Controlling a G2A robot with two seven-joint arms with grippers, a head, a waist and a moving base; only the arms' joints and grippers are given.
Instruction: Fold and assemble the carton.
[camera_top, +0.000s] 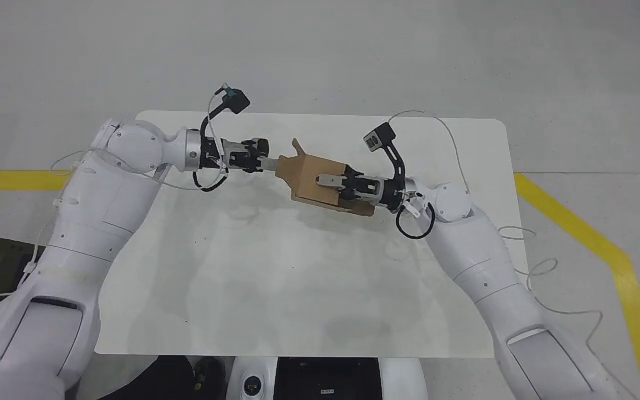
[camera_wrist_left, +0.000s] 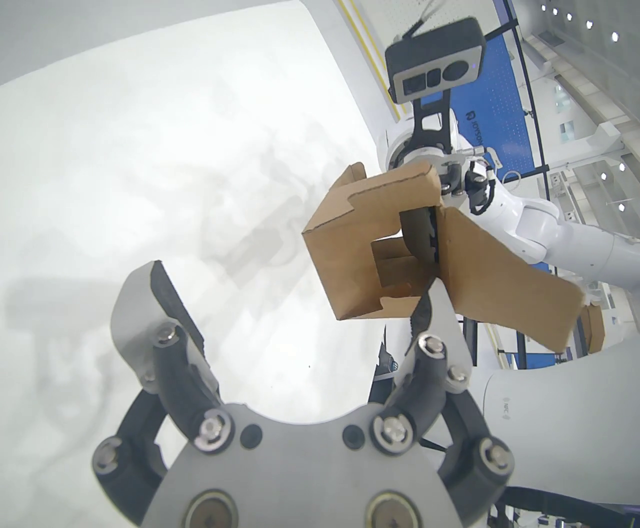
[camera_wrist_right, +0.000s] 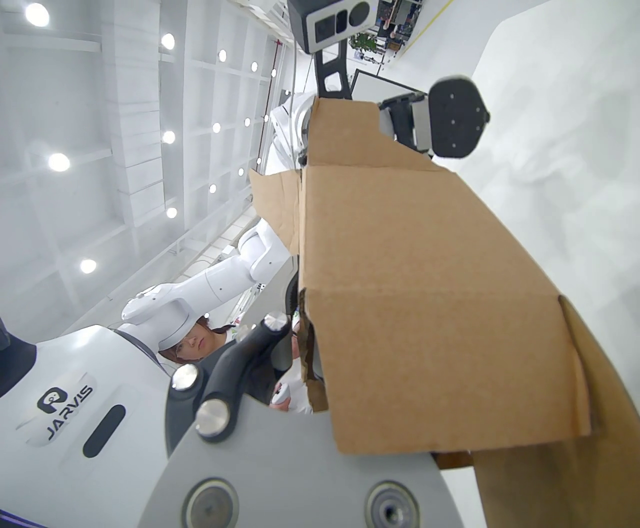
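A brown carton (camera_top: 318, 180), partly folded with loose flaps, hangs above the white table (camera_top: 300, 290) near its far middle. My right gripper (camera_top: 338, 182) is shut on one of its walls; a dark finger (camera_wrist_left: 424, 232) shows inside the open end. In the right wrist view the carton (camera_wrist_right: 425, 300) hides one finger of that gripper (camera_wrist_right: 306, 332). My left gripper (camera_wrist_left: 295, 277) is open at the carton's (camera_wrist_left: 350, 250) other end. One of its fingers (camera_wrist_left: 434, 305) lies against the edge by a long flap (camera_wrist_left: 510, 285); the other finger (camera_wrist_left: 165, 295) stands clear of the carton.
The table's bare surface stretches wide in front of the carton, with its far edge (camera_top: 320, 112) close behind both grippers. Yellow floor tape (camera_top: 570, 215) runs past the table's right side.
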